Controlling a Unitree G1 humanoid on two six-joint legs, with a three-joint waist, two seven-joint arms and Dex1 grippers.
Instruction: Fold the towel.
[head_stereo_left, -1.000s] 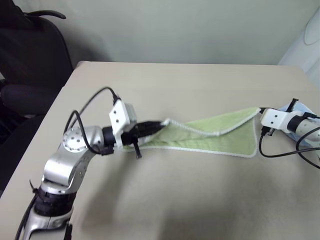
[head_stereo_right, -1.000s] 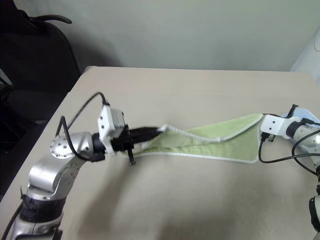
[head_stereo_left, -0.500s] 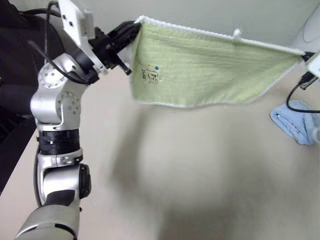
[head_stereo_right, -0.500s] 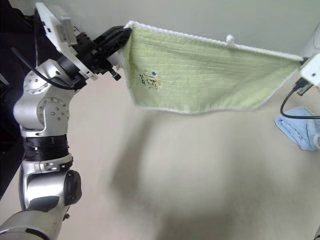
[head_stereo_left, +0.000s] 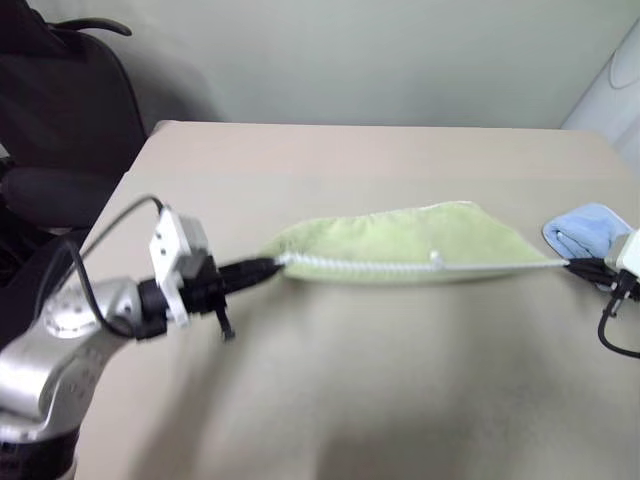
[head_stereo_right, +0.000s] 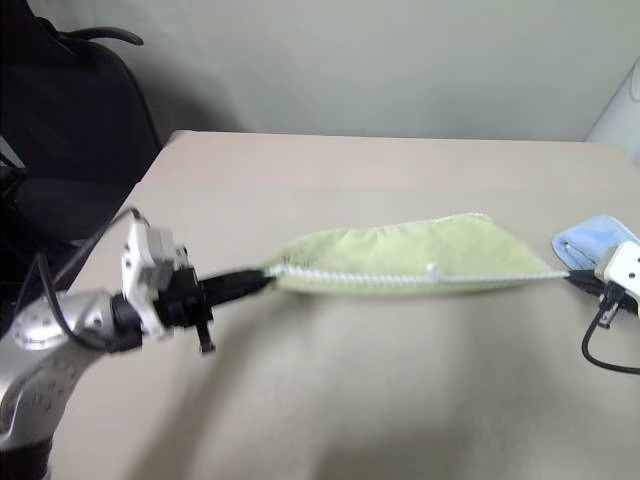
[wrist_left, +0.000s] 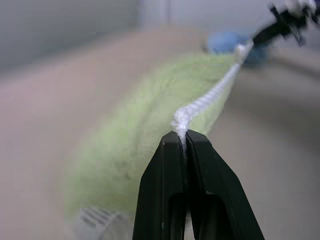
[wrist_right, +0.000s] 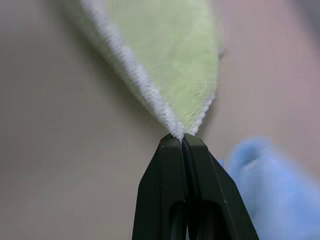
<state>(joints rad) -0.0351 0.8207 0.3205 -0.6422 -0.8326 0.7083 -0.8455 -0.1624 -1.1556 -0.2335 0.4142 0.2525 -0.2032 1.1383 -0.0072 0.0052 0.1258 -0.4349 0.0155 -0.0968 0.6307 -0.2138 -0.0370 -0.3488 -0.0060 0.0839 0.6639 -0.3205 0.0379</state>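
The light green towel (head_stereo_left: 400, 238) with white stitched edging is stretched low over the table between my two grippers, its far part resting on the tabletop. At the towel's left corner my left gripper (head_stereo_left: 272, 266) is shut on the white edging, seen close up at the left gripper (wrist_left: 183, 141). My right gripper (head_stereo_left: 572, 264) is shut on the towel's right corner, as the right gripper (wrist_right: 180, 140) shows in the right wrist view. The taut white edge (head_stereo_right: 400, 277) runs straight between them. The towel's emblem is hidden.
A light blue cloth (head_stereo_left: 585, 228) lies bunched on the beige table (head_stereo_left: 380, 380) just behind my right gripper. A black office chair (head_stereo_left: 60, 110) stands off the table's far left corner. A white object (head_stereo_left: 612, 95) sits at the far right edge.
Half a second ago the towel hung raised and spread between both grippers. Now both arms have come down and back, and the towel lies low on the table, still pinched at both corners.
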